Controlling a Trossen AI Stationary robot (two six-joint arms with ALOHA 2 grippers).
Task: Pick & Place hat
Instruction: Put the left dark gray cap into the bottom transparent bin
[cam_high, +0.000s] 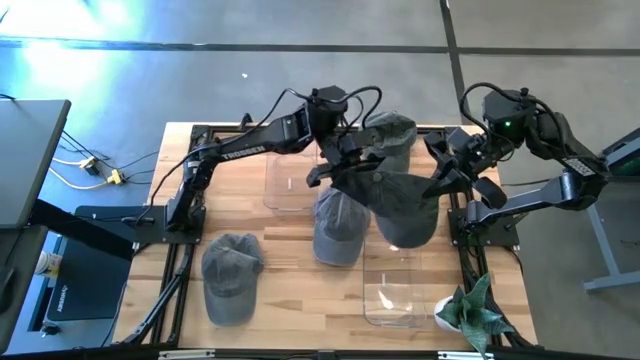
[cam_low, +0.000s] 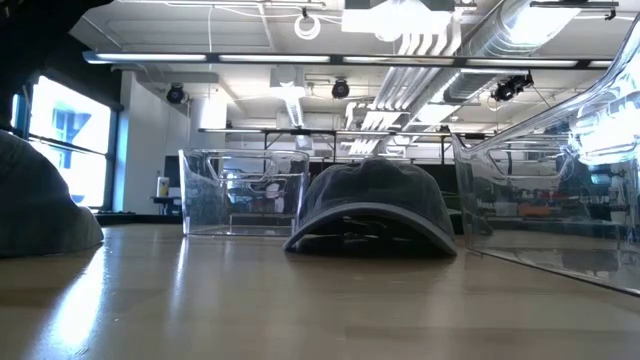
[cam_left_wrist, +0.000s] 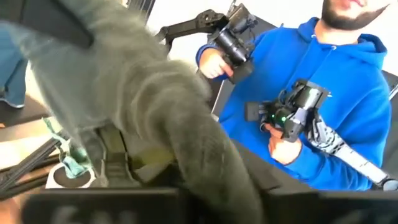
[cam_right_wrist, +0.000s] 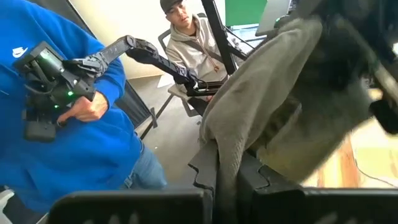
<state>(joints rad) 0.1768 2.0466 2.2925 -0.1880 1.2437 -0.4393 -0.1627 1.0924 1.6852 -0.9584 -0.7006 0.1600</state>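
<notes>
Holding the dark hat (cam_high: 395, 195) aloft between our tools above the tabletop (cam_high: 290, 290), left tool (cam_high: 335, 160) and right tool (cam_high: 450, 178) each pinched on its limp, light, sagging cloth, we judge the stiffer brim the surer hold, and "TROSSEN" reads along the left arm.

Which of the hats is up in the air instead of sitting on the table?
The dark hat in the middle, stretched between the left gripper and right gripper. The other three hats lie flat: one front left, one centre, one at the back.
</notes>
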